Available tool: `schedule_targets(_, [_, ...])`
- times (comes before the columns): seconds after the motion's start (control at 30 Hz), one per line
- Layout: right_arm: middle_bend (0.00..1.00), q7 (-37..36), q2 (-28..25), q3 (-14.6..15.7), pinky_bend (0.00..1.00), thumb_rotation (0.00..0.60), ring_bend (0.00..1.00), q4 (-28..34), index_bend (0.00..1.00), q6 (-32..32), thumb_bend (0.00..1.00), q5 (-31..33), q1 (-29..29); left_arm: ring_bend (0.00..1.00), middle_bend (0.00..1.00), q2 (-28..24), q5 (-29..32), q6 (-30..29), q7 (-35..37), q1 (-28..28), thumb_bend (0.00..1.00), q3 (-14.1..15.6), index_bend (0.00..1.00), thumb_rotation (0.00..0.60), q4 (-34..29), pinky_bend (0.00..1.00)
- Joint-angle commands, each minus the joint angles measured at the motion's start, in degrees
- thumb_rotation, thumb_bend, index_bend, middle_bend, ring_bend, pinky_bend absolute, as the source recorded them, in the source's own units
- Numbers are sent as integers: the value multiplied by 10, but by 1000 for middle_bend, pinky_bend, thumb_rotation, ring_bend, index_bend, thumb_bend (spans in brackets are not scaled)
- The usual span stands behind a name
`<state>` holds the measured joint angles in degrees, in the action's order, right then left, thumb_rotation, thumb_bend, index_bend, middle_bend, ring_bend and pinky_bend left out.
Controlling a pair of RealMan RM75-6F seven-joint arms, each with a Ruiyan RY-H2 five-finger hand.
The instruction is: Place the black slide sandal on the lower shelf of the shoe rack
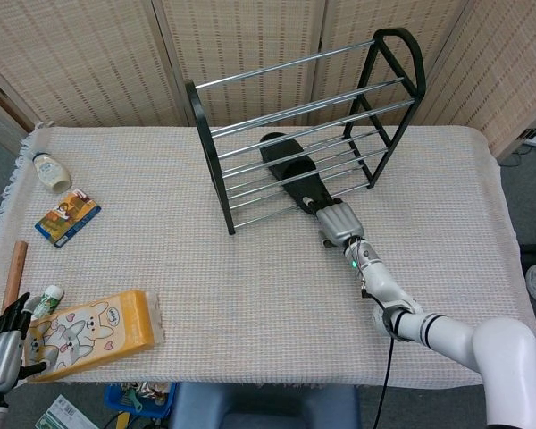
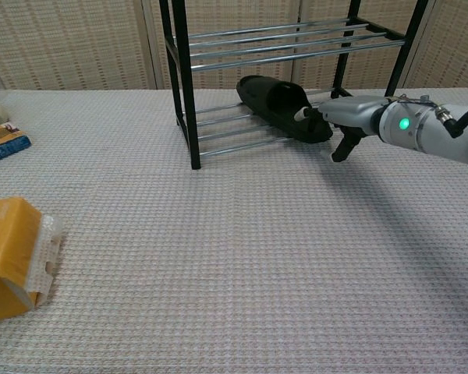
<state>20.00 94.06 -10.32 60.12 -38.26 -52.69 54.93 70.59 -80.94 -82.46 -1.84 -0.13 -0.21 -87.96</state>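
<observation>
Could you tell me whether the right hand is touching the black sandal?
Touching: in the chest view the right hand has fingertips against the sandal.

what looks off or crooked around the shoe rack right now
The black slide sandal lies diagonally across the lower shelf bars, its heel end poking past the front rail, where the right hand touches it. The shoe rack itself also stands angled on the table.

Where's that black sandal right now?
In both views the black sandal lies on the lower bars of the shoe rack, right of centre, with the right hand at its near end.
</observation>
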Motion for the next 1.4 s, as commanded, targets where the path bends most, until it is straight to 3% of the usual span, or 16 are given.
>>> schedule_targets(0.03, [170, 0, -1, -1, 158, 600, 58, 2, 0, -2, 503, -1, 0, 0, 0, 0, 0, 0, 0, 0, 243, -1, 88, 600, -1, 171])
schedule_targets(0.2, [170, -8, -10, -4, 145, 600, 58, 19, 0, -18, 504, -13, -6, 0, 0, -2, 1, -1, -1, 0, 243, -1, 88, 600, -2, 171])
schedule_targets(0.47, [150, -31, -67, 3, 143, 600, 58, 108, 0, -90, 504, -66, -49, 0, 0, -1, -3, 2, -2, -6, 244, -4, 88, 600, -3, 171])
schedule_targets(0.83, [142, -50, -179, 62, 143, 600, 58, 253, 0, -267, 497, -155, -187, 0, 0, 2, -10, 8, -11, -22, 243, -14, 88, 600, -6, 171])
schedule_targets(1.0, [132, -50, -223, 90, 143, 600, 55, 301, 0, -353, 377, -181, -260, 0, 0, 9, -18, 4, -23, -32, 243, -21, 88, 600, -7, 171])
schedule_targets(1.1, [117, -59, -240, 103, 143, 600, 40, 315, 0, -398, 327, -195, -302, 0, 0, 12, -21, 5, -32, -38, 243, -23, 88, 600, -10, 171])
schedule_targets(1.4, [106, -105, -250, 132, 135, 600, 31, 292, 0, -486, 326, -240, -398, 0, 0, 25, -22, 3, -51, -52, 243, -33, 88, 600, -11, 171])
